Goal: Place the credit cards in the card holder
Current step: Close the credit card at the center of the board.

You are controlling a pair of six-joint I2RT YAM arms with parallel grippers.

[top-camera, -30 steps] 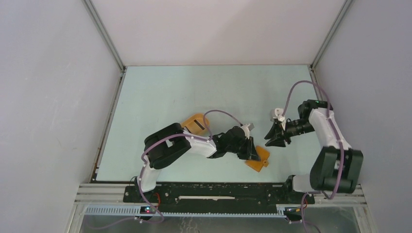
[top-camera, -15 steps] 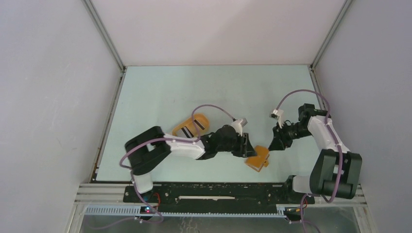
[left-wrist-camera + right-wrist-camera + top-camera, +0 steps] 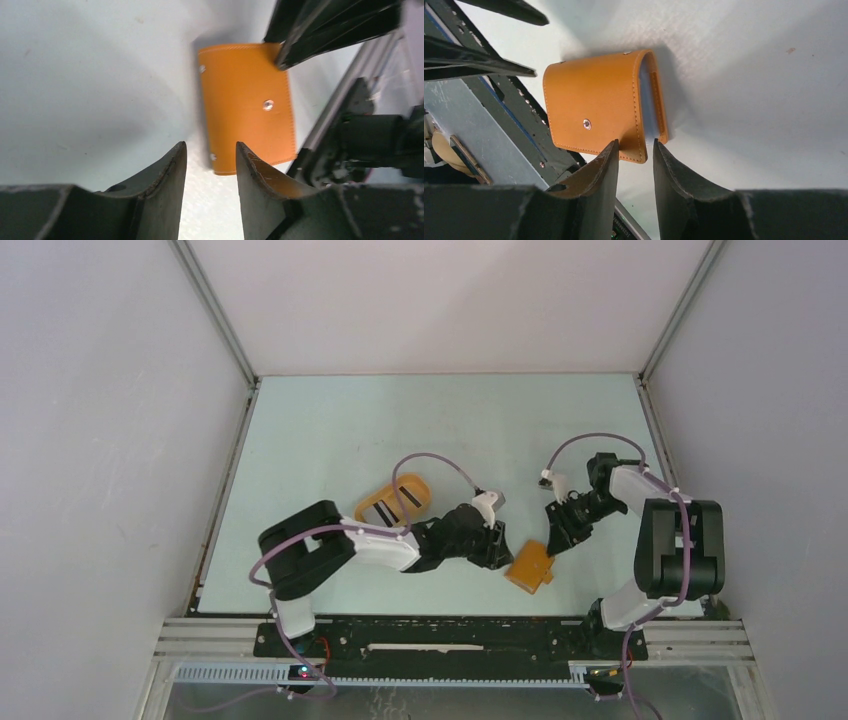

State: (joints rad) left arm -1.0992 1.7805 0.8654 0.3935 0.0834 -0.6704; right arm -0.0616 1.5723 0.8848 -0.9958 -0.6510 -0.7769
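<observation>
The card holder point(image 3: 530, 565) is an orange-tan bifold wallet lying folded over near the table's front edge, snap studs showing on its top flap point(image 3: 594, 110). My right gripper point(image 3: 635, 145) is open, its fingertips astride the near corner of the top flap without clamping it; it sits at the wallet's right side point(image 3: 555, 540). My left gripper point(image 3: 209, 150) is open and empty, just left of the wallet point(image 3: 245, 105), pointing at its edge point(image 3: 497, 548). The credit cards point(image 3: 400, 498), pale with a black stripe, lie in the oval tray.
An oval orange tray point(image 3: 378, 508) with a raised rim sits left of centre behind my left arm. The black base rail point(image 3: 450, 635) runs along the front edge just below the wallet. Grey walls close the table in on both sides.
My left gripper has backed off to the left, uncovering the wallet. My right gripper has come down and in to the wallet's right corner, its arm folding closer.
</observation>
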